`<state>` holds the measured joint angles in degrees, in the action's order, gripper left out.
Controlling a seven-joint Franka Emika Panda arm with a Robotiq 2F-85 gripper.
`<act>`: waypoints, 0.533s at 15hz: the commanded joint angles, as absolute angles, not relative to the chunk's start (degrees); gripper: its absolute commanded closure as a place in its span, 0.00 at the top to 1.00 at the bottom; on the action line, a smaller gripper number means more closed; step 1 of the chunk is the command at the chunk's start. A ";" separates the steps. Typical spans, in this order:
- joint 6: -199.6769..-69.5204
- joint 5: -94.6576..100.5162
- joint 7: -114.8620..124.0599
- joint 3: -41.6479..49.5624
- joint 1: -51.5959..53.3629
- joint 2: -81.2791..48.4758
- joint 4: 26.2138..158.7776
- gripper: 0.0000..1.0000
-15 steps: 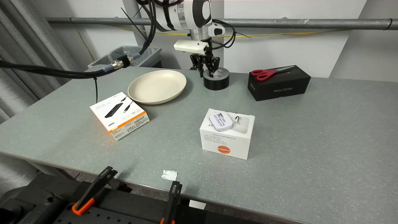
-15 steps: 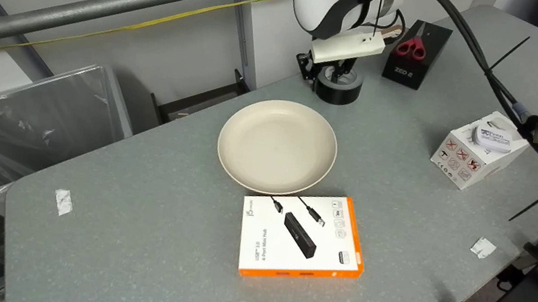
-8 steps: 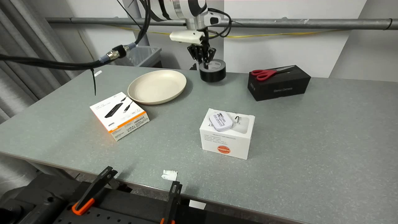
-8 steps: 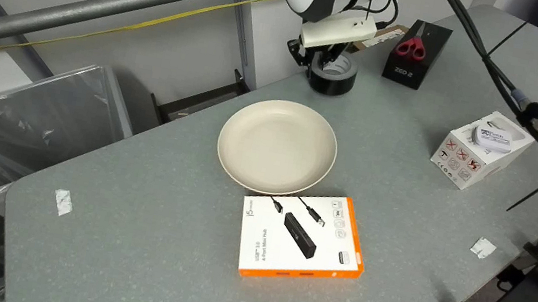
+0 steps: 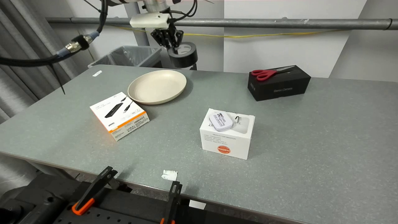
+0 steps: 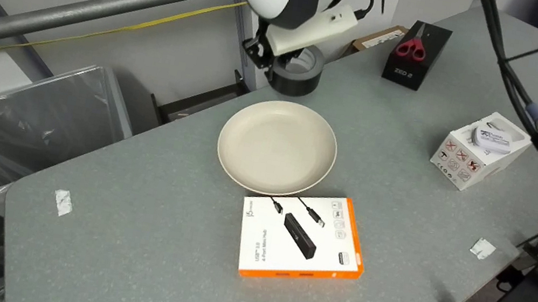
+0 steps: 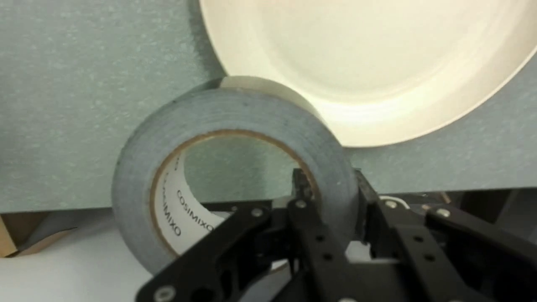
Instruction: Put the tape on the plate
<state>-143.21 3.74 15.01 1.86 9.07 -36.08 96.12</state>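
The tape is a black roll with a grey top face and a white inner core; it shows in both exterior views (image 5: 187, 59) (image 6: 295, 84) and in the wrist view (image 7: 235, 109). My gripper (image 5: 173, 49) is shut on the tape's ring wall, with one finger inside the hole and one outside, as the wrist view (image 7: 329, 182) shows. The tape hangs in the air above the table's back edge, beside the plate. The round cream plate (image 5: 157, 87) lies bare on the table; it also shows in an exterior view (image 6: 278, 147) and in the wrist view (image 7: 369, 50).
A white-and-orange box (image 6: 301, 238) lies close against the plate. A white box (image 5: 227, 137) carries a small tin (image 5: 221, 121). Red scissors (image 5: 264, 74) lie on a black box (image 5: 279, 85). A lined bin (image 6: 43, 129) stands beyond the table edge. A pipe (image 5: 279, 23) runs along the wall.
My gripper has lifted the tape off the table and carried it toward the plate's side, leftward in both exterior views. The plate and boxes have not moved.
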 commanded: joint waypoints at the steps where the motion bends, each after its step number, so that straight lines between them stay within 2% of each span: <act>1: -146.64 6.23 13.05 0.40 12.18 -32.23 104.67 0.06; 8: -145.93 8.56 11.19 0.11 14.73 -33.79 108.93 0.06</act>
<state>-145.04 6.40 12.37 -0.48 14.64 -34.98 106.82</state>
